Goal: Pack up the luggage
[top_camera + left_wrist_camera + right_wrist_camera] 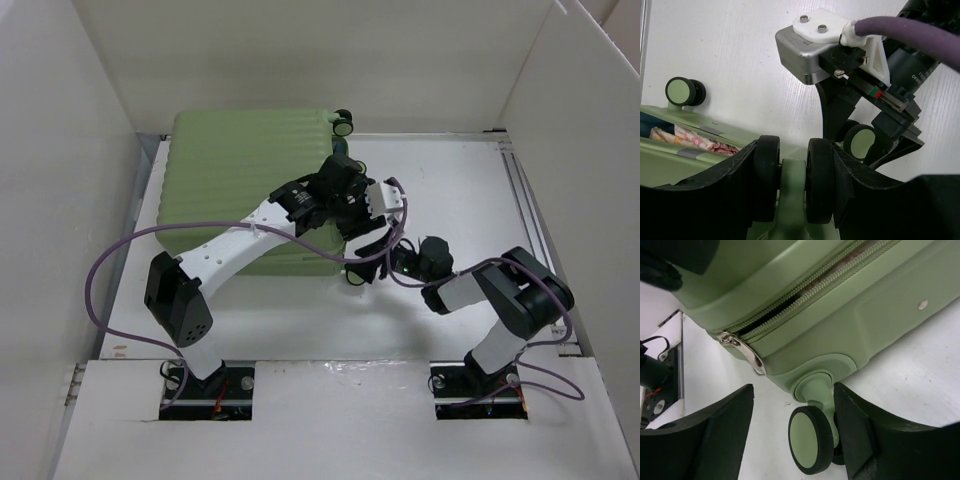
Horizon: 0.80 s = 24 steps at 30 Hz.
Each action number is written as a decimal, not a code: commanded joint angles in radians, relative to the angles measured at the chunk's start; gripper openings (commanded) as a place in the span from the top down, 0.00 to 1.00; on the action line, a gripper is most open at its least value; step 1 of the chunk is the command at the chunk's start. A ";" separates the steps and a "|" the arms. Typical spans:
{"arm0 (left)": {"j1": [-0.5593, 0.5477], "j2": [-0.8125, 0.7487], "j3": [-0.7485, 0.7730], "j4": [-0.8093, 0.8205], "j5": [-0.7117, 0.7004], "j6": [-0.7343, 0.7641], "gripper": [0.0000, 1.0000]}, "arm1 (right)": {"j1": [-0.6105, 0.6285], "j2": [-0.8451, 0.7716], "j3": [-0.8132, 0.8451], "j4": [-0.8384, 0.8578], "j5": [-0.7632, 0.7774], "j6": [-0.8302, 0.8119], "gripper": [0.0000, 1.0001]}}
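Observation:
The light green ribbed luggage [240,190] lies flat at the back left of the table, its lid down. My left gripper [345,195] is shut on a twin black caster wheel [794,185] on the luggage's right side. A narrow gap at the lid shows patterned cloth [715,146] inside. My right gripper [385,255] is open around the near-right corner wheel [810,439], and its right finger [855,415] lies against the wheel's stem. In the right wrist view the zipper stands partly open, with its silver pull [742,352] near the corner.
White walls enclose the table on the left, back and right. A third wheel [344,123] sticks out at the luggage's far right corner. Purple cables [100,290] loop from both arms. A metal rail [530,200] runs along the table's right edge.

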<state>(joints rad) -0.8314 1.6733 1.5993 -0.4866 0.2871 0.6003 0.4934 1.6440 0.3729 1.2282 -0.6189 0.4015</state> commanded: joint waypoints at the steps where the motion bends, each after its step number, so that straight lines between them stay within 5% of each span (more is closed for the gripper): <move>1: 0.032 -0.112 0.044 0.247 0.015 -0.125 1.00 | 0.025 0.014 0.058 0.366 -0.044 0.031 0.29; 13: 0.032 -0.112 0.053 0.247 0.015 -0.125 1.00 | 0.074 0.013 0.107 0.297 0.018 0.040 0.31; 24: 0.032 -0.121 0.044 0.247 0.015 -0.125 1.00 | 0.054 0.034 0.182 0.224 -0.065 0.095 0.80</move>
<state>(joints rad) -0.8101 1.6730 1.5986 -0.4831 0.2825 0.6003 0.5354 1.6661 0.4702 1.2411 -0.6350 0.4610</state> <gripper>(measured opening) 0.458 0.220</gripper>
